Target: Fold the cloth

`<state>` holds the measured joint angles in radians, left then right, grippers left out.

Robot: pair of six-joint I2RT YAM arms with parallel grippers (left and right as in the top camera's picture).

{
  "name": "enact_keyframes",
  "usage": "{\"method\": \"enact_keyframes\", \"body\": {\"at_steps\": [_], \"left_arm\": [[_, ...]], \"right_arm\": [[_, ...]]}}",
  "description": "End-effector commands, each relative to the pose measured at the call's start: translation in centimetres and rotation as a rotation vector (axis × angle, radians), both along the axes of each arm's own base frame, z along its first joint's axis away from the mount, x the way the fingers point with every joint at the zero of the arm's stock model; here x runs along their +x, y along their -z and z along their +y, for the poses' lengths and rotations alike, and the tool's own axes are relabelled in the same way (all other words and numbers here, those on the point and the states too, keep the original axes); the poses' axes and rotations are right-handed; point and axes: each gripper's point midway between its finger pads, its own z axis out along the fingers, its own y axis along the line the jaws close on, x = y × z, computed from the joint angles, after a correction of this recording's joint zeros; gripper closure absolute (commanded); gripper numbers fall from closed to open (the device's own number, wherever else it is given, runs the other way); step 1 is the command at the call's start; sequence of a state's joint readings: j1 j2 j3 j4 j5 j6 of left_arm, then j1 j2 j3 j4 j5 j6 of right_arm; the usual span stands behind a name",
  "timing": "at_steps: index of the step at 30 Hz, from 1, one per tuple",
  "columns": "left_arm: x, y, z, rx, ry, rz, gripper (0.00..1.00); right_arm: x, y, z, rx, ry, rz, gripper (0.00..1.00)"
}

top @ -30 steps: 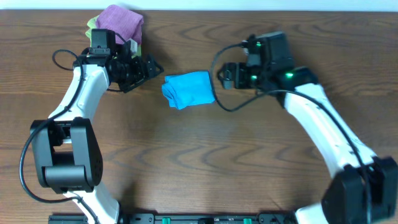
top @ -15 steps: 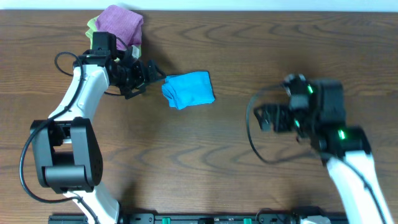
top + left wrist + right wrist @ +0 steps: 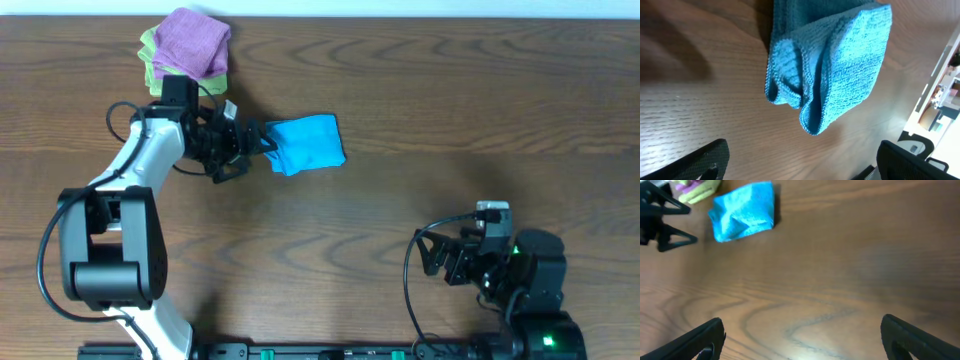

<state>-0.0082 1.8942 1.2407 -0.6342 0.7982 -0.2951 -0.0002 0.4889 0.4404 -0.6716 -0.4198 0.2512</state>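
I had the left tool (image 3: 256, 146) open right at the left edge of the blue cloth (image 3: 308, 143), which I read as set up for a grab. It lay folded on the worktop (image 3: 420, 190), upper middle. The right tool (image 3: 437, 262) was open, parked well clear to leave room.

Bright blue folded knit cloth (image 3: 305, 143): uniform colour, fine ribbed pattern. Purple folded cloth (image 3: 192, 42): plain, no pattern. Lime-green folded cloth (image 3: 150, 65): plain. Wooden counter (image 3: 420, 110): dark brown with wavy, lighter grain lines.
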Motion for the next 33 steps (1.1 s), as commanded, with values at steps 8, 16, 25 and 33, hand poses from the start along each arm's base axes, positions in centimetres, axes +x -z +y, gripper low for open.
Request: {"method": "enact_keyframes", "body": {"at_steps": [8, 16, 25, 33], "left_arm": [[-0.5, 1.8, -1.9, -0.061, -0.060, -0.003, 0.05], [1.1, 2.4, -2.5, -0.035, -0.110, -0.057, 0.05], [1.5, 3.1, -3.2, -0.020, -0.127, -0.055, 0.05], [1.9, 3.9, -3.0, -0.005, -0.135, -0.058, 0.05]], "right_arm": [[-0.2, 0.1, 0.1, 0.024, 0.005, 0.009, 0.01], [-0.2, 0.1, 0.1, 0.024, 0.005, 0.009, 0.01], [-0.2, 0.1, 0.1, 0.024, 0.005, 0.009, 0.01], [-0.2, 0.1, 0.1, 0.024, 0.005, 0.009, 0.01]]}}
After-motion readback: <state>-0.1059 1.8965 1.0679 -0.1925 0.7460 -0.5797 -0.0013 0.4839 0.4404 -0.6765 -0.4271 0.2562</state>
